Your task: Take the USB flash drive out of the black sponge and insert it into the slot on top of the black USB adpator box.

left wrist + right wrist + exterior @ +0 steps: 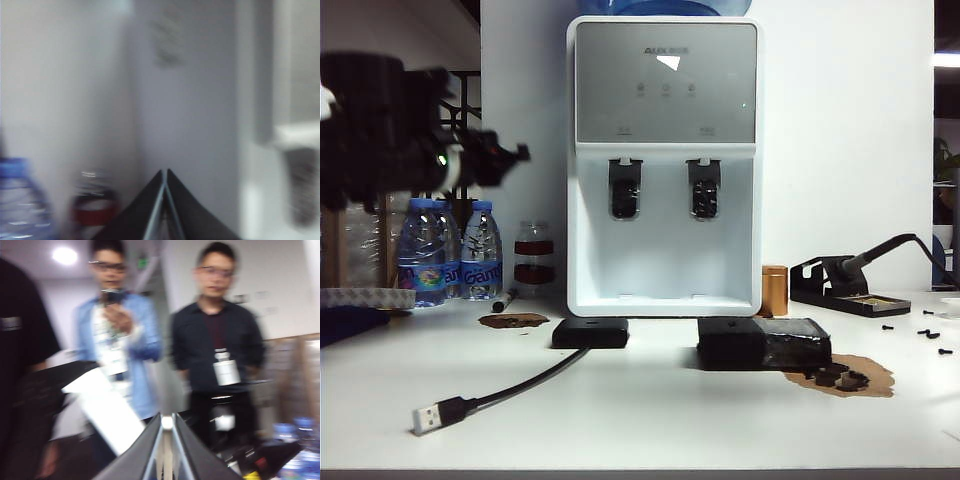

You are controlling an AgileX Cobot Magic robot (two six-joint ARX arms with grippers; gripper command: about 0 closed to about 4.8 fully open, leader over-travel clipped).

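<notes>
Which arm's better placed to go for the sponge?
Left, probably: left gripper, shut, hangs over the table's left facing the dispenser; right gripper, shut, faces people off-table. The black sponge sits right, though.

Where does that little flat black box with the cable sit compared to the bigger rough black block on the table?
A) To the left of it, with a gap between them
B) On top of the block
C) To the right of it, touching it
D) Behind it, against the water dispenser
A: in the exterior view the black USB adpator box lies left of the black sponge, with bare table between them.
</notes>
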